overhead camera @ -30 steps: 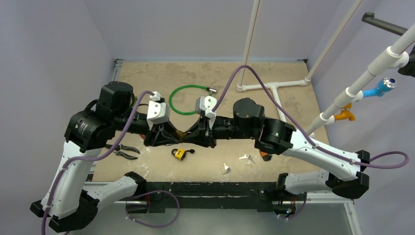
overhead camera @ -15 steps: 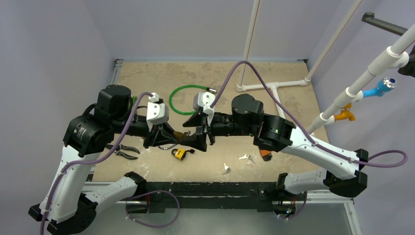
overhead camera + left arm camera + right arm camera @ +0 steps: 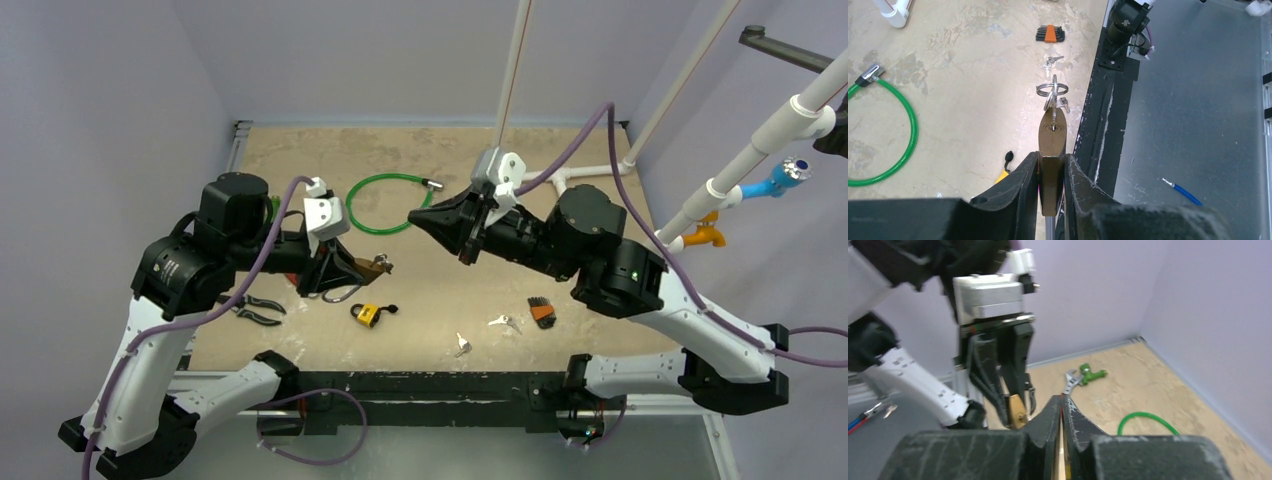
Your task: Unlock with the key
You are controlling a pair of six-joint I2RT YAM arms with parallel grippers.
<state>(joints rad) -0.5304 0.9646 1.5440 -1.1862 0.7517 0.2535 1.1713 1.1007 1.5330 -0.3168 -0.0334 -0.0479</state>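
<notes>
My left gripper (image 3: 352,272) is shut on a brass padlock (image 3: 376,265) and holds it above the table. In the left wrist view the padlock (image 3: 1052,142) sits between the fingers (image 3: 1024,175), keyhole end outward, with a key and key ring (image 3: 1052,91) in the keyhole. My right gripper (image 3: 416,217) is shut and holds nothing. It is up and to the right of the padlock, apart from it. In the right wrist view its closed tips (image 3: 1062,401) point past the padlock (image 3: 1017,412).
On the table lie a small yellow padlock (image 3: 367,315), loose keys (image 3: 461,343) (image 3: 504,321), a hex key set (image 3: 541,312), pliers (image 3: 250,308), a green cable loop (image 3: 385,203) and a red-handled wrench (image 3: 1083,376). A white pipe frame (image 3: 560,175) stands at the back right.
My right gripper has drawn back from the padlock, up and to the right, leaving the key in the keyhole. The left gripper still holds the padlock in about the same place.
</notes>
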